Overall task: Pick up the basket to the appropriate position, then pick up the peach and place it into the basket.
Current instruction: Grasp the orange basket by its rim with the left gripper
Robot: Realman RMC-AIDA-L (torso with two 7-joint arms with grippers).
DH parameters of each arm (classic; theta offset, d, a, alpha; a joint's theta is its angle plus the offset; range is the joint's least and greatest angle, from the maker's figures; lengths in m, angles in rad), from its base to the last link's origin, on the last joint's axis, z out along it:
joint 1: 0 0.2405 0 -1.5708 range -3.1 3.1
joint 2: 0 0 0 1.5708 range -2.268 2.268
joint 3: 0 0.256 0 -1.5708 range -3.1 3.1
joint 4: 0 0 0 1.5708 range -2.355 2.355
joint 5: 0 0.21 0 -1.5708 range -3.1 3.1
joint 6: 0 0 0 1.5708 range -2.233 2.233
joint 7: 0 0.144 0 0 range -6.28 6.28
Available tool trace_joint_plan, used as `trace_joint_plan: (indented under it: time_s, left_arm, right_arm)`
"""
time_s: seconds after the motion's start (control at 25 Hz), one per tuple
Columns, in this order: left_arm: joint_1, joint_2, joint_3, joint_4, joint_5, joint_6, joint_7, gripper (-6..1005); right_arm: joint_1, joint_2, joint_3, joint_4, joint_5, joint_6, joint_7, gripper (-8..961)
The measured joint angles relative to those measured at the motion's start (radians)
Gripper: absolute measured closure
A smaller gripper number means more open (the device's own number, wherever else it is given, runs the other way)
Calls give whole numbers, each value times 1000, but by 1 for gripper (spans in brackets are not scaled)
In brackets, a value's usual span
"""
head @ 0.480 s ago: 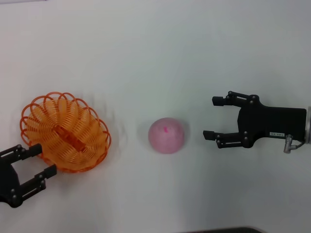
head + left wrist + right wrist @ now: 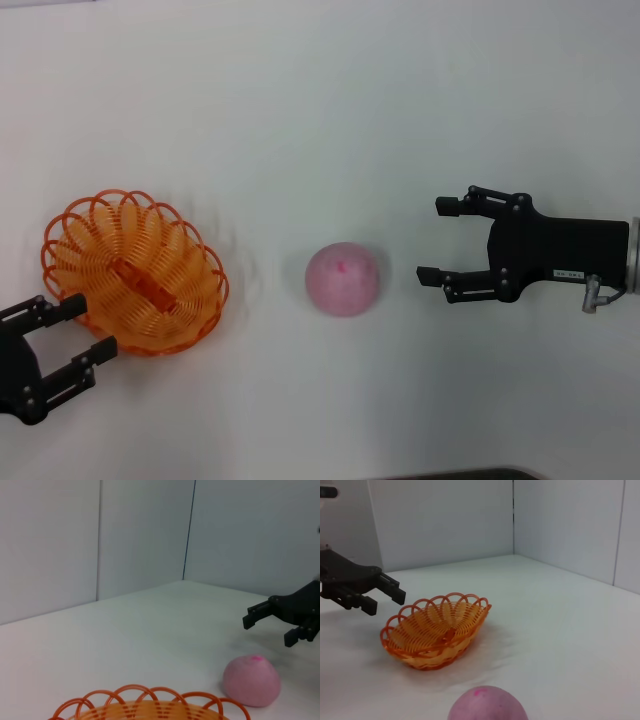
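Basket first: the oval orange openwork basket [image 2: 133, 273] of looped plastic wire sits at about nine o'clock on the white table [image 2: 320, 120] in the head view, upright on its base. The round pale pink peach [image 2: 343, 278] rests near the centre, at three o'clock from the basket and well apart from it. The black left gripper [image 2: 78, 327] hovers at seven o'clock from the basket, jaws part open, its upper finger just beside the rim. The black right gripper [image 2: 434, 240] lies at three o'clock from the peach, jaws wide, near the fruit but not touching it.

From the left wrist view, the basket [image 2: 150, 705] shows only its scalloped rim, with the peach [image 2: 251, 680] beyond it and the right gripper [image 2: 272, 622] farther off.

From the right wrist view, the peach [image 2: 487, 703] is nearest, the basket [image 2: 437, 630] stands beyond it, and the left gripper [image 2: 382, 595], fingers apart, hangs beside the basket's rim.
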Motion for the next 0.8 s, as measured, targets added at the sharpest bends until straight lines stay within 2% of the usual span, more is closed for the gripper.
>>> trace_joint_plan:
  time_s: [0.2, 0.36, 0.48, 0.6, 0.68, 0.8]
  left_arm:
    - [-11, -1, -18, 1, -2, -1, -38, 420]
    - [-32, 4, -52, 9, -2, -2, -154, 420]
    - [-59, 20, -54, 28, 6, -12, -339, 420]
    - [-92, 50, -34, 35, 24, -38, -534, 420]
    - [-110, 62, -30, 34, 32, -39, -585, 419]
    - [-132, 67, -34, 50, 35, -37, -637, 419]
  right_arm:
    - [0, 0, 0, 0, 0, 2, 1, 13]
    - [2, 0, 0, 0, 1, 2, 1, 12]
    - [3, 0, 0, 0, 2, 2, 1, 12]
    - [4, 0, 0, 0, 2, 2, 2, 12]
    - [4, 0, 0, 0, 2, 2, 2, 12]
    - [4, 0, 0, 0, 2, 3, 3, 12]
